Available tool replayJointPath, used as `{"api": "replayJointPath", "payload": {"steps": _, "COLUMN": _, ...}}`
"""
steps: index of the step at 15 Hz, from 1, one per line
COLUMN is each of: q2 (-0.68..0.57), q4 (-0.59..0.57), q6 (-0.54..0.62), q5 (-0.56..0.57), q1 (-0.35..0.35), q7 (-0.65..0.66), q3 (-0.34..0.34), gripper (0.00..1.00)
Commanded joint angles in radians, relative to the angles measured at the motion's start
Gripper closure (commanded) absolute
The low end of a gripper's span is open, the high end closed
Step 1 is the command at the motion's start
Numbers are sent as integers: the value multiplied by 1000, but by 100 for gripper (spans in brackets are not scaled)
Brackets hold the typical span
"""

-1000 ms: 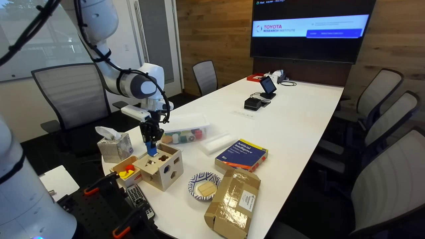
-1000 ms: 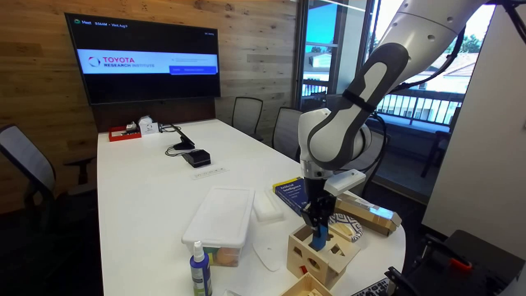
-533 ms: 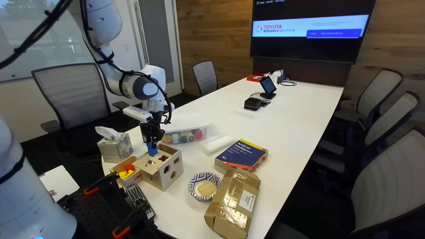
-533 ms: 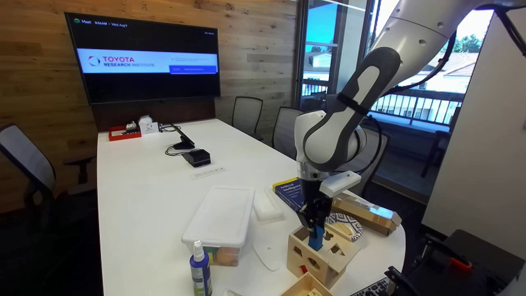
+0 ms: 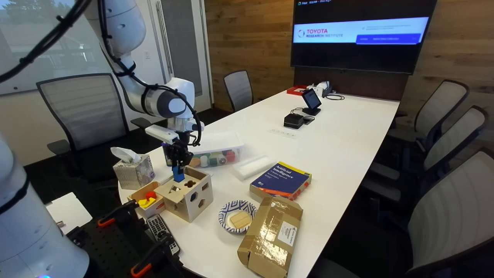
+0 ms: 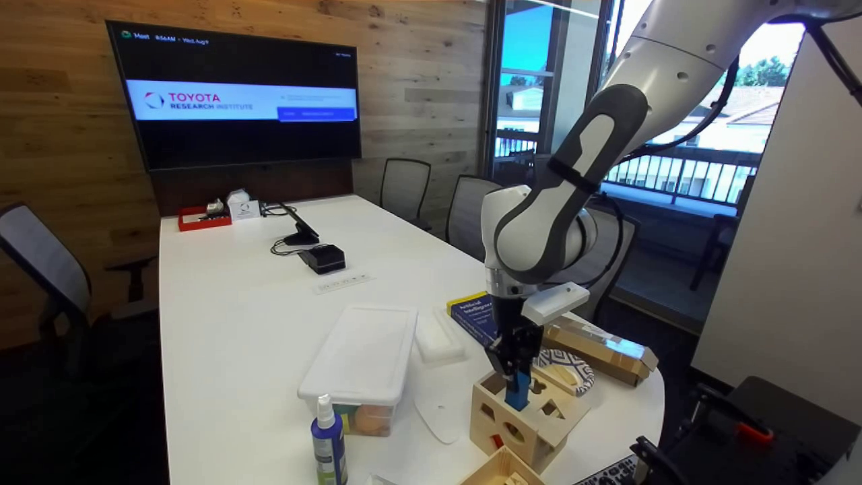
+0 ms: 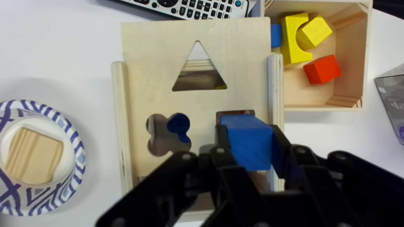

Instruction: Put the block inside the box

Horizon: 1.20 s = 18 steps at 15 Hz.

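The wooden box (image 5: 200,202) stands near the table's end in both exterior views (image 6: 502,424). Its lid (image 7: 151,47) fills much of the wrist view, with triangle and clover holes uncovered. My gripper (image 7: 251,138) is shut on a blue block (image 7: 249,146), one finger on each side. The block is upright over the rectangular hole (image 7: 235,112), whose far edge shows past it. The block also shows in both exterior views (image 5: 178,175) (image 6: 517,396). Its lower end is at lid level; I cannot tell whether it has entered the hole.
An open wooden tray (image 7: 322,97) with yellow, red and blue blocks stands beside the box. A remote (image 5: 162,231), a patterned bowl (image 5: 237,227), a tissue box (image 5: 133,172), a cardboard package (image 5: 270,235), a book (image 5: 281,179) and a plastic bin (image 6: 360,350) stand around it.
The gripper and blue block have shifted slightly sideways over the lid, rightward in an exterior view and leftward in the opposite one. The block stays gripped. The box has not moved.
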<state>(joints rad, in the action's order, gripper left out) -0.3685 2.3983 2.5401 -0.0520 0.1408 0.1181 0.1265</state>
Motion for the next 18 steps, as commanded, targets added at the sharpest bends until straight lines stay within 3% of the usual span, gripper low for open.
{"api": "replayJointPath", "payload": {"steps": 1, "q2": -17, "q4": -18, "q6": -11, "q5": 5, "q1": 4, "q7": -3, "q3": -9, "gripper": 91}}
{"api": "replayJointPath", "payload": {"steps": 3, "q2": -24, "q4": -21, "q6": -8, "q5": 5, "q1": 4, "q7": -2, "q3": -11, "gripper": 91}}
{"api": "replayJointPath", "payload": {"steps": 4, "q2": -25, "q4": -21, "q6": -5, "q5": 2, "q1": 3, "q7": -3, "q3": -11, "gripper": 41}}
{"api": "replayJointPath", "payload": {"steps": 6, "q2": -16, "q4": -15, "q6": 2, "q5": -3, "q1": -1, "q7": -9, "q3": -9, "gripper": 35}}
{"api": "replayJointPath", "payload": {"steps": 10, "q2": 6, "q4": -4, "q6": 3, "q5": -28, "q1": -11, "q7": -5, "q3": -4, "gripper": 5}}
{"api": "replayJointPath", "payload": {"steps": 13, "q2": -6, "q4": -25, "q6": -33, "q5": -112, "q1": -33, "q7": -11, "q3": 23, "gripper": 0}}
{"api": "replayJointPath", "payload": {"steps": 18, "q2": -22, "q4": -28, "q6": 6, "q5": -289, "q1": -6, "q7": 114, "q3": 53, "gripper": 0}}
